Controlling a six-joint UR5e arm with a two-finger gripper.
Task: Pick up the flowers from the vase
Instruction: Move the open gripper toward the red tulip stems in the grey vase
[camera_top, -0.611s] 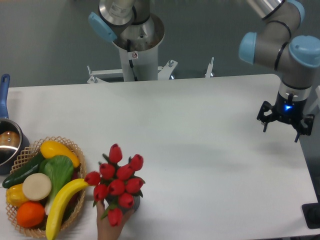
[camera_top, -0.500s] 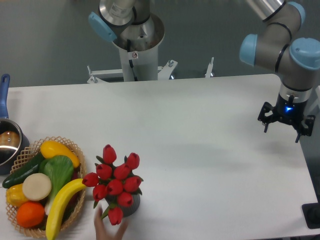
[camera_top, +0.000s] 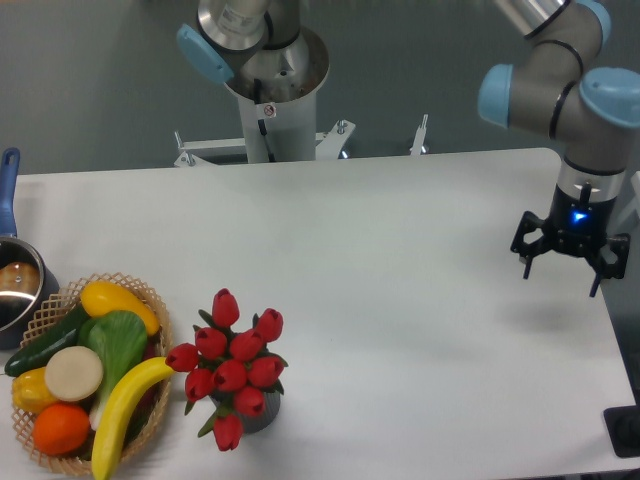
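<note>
The flowers, a bunch of red tulip buds with green leaves, stand in the vase near the table's front left. Only a small dark grey part of the vase shows under the buds. My gripper hangs over the far right side of the table, a long way from the flowers. Its fingers are spread apart and hold nothing.
A wicker basket of fruit and vegetables sits just left of the flowers, almost touching them. A steel pot with a blue handle is at the left edge. The arm's base column stands behind the table.
A hand that was holding the vase from the front edge has withdrawn out of view. The flowers settled slightly. My gripper has risen a little higher.
</note>
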